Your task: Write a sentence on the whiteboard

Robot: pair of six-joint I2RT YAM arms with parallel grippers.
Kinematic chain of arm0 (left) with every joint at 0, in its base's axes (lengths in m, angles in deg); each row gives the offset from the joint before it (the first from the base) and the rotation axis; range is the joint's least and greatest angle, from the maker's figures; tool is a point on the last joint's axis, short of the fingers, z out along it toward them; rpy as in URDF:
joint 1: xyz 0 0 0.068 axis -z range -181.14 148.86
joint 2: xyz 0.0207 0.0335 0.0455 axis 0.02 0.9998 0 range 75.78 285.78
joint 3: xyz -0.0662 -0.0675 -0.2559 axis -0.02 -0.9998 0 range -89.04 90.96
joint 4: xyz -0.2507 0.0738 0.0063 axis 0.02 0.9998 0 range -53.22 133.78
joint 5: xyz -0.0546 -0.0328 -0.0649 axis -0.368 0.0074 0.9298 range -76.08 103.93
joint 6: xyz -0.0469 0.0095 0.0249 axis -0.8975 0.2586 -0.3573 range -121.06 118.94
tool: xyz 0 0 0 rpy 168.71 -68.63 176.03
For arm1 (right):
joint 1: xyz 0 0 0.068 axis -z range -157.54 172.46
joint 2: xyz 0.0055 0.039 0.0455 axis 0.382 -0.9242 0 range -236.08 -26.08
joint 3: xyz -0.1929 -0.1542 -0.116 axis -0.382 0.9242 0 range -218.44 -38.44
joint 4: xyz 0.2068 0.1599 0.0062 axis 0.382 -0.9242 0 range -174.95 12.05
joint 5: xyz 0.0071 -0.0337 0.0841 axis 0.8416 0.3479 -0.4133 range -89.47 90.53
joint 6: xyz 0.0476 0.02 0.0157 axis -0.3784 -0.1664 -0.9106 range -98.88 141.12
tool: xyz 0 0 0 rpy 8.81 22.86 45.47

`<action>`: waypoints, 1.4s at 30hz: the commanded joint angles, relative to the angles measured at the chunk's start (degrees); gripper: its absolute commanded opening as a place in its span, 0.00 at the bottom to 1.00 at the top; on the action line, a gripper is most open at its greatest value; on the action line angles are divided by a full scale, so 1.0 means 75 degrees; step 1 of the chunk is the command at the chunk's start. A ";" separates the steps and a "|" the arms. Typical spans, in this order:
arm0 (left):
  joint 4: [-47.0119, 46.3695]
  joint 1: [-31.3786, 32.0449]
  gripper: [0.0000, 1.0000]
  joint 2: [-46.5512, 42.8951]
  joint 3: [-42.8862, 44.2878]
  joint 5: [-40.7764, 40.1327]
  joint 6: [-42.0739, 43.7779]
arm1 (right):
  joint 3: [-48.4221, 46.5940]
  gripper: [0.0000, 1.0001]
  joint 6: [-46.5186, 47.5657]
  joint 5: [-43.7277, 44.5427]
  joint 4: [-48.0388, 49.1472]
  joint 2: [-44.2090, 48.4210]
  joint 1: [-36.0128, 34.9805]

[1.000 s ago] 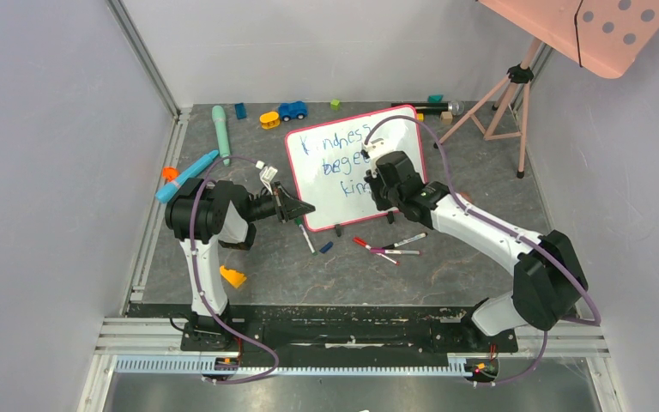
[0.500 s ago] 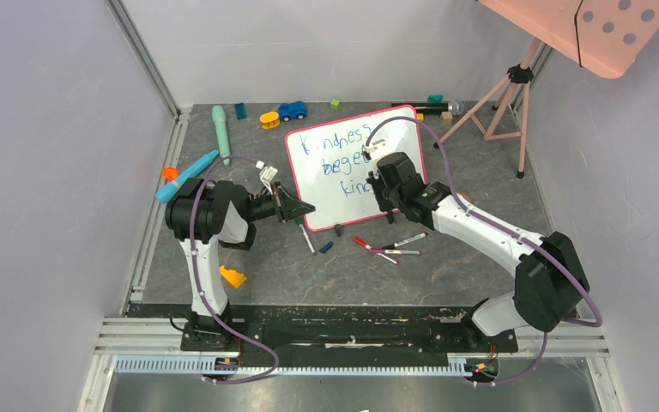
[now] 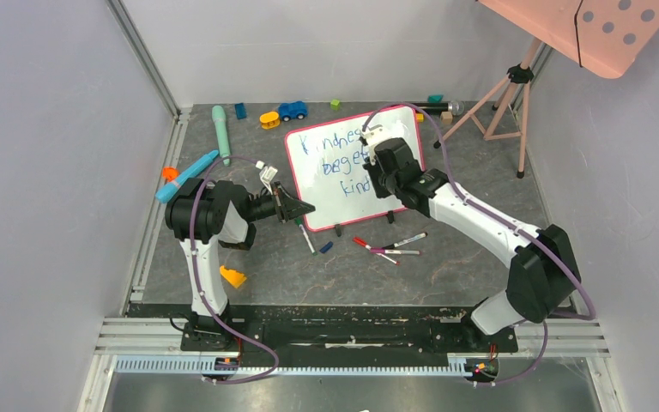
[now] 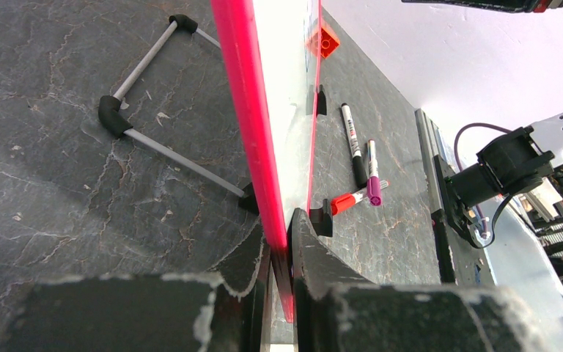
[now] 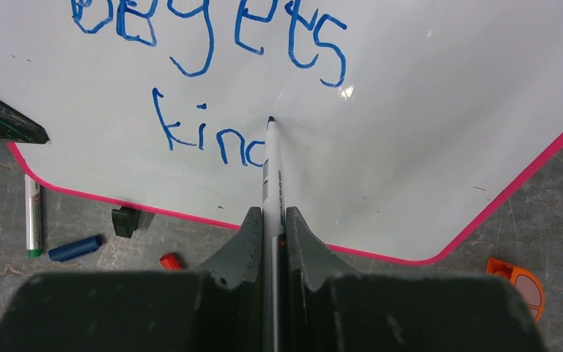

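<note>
- Slate-grey surface (image 3: 446, 266) nearest the arm bases carries a few loose markers (image 3: 390, 247). They lie just in front of the board's feet, apart from both arms.
- The left gripper (image 4: 282, 238) is pressed onto the pink-red frame at the lower left edge of the whiteboard (image 5: 425, 110). It pinches the frame to steady the board, which stands propped on its black clip feet mid-surface.
- The right gripper (image 5: 270, 216) is clamped tight on a marker (image 5: 272, 172), whose tip touches the white face just right of the third line.
- The sentence (image 5: 212, 44) shows "begets" in full under a top line reading roughly "Kindness" (partly behind the right arm). Below come "kin" and an open curve, and the tip sits above that curve, where a "d" stem would start.
- The step in hand, as I judge it, is the last word, mid-letter, with well over half the sentence written.
- The next move calls for a short straight downstroke to close the "d". Then comes "ness" to the right, where bare board remains, while the left hold stays firm.
- Farther off, a blue toy car (image 3: 292, 110) sits near the far wall.
</note>
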 commanded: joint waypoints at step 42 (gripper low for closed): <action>-0.0207 -0.0160 0.03 0.0440 -0.0016 -0.0912 0.1090 | 0.1129 0.00 -0.0036 0.0260 0.0187 0.0663 0.0164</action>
